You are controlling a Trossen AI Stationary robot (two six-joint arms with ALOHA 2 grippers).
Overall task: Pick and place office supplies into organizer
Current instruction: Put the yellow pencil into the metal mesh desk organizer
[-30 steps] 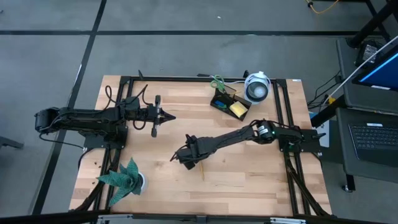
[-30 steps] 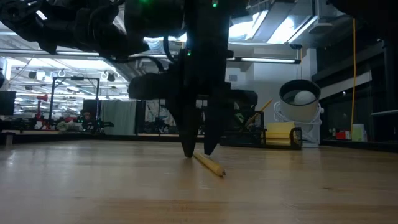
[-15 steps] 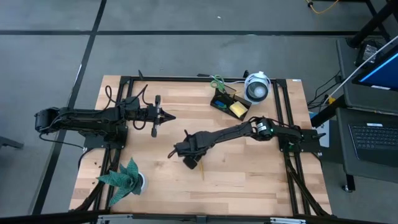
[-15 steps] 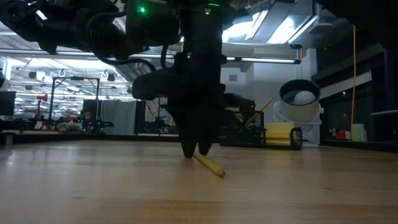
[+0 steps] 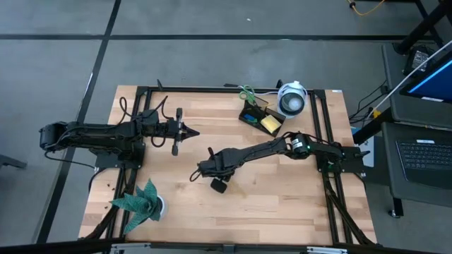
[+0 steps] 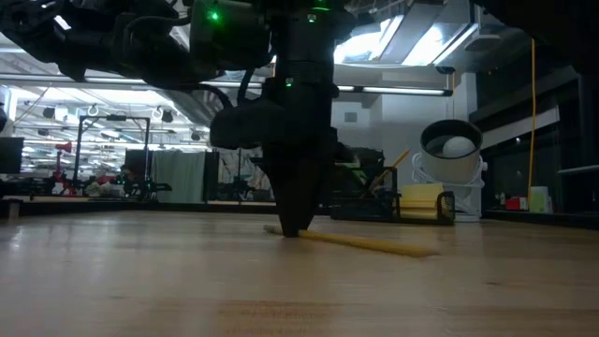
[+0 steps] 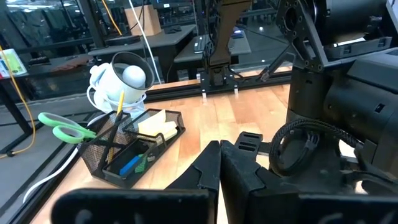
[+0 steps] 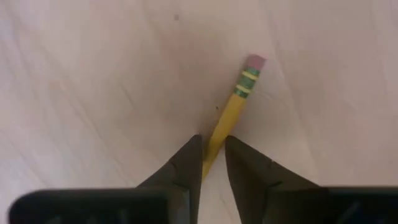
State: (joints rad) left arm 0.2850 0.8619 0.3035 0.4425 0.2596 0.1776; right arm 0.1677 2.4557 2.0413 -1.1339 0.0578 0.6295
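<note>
The right claw (image 8: pixel 211 163) is down at the wooden table (image 5: pixel 282 212), near the middle. Its two fingers are closing around a yellow pencil (image 8: pixel 230 118). The pencil's pink rubber end sticks out past the fingertips and the pencil lies low along the wood. The black organizer (image 5: pixel 260 118) sits well away from this claw, at the far edge of the table, with green scissors (image 7: pixel 65 129) and a yellow sticky pad (image 7: pixel 155 126) in it. The left claw (image 5: pixel 189 132) waits off to the side with its fingers closed together, holding nothing.
</note>
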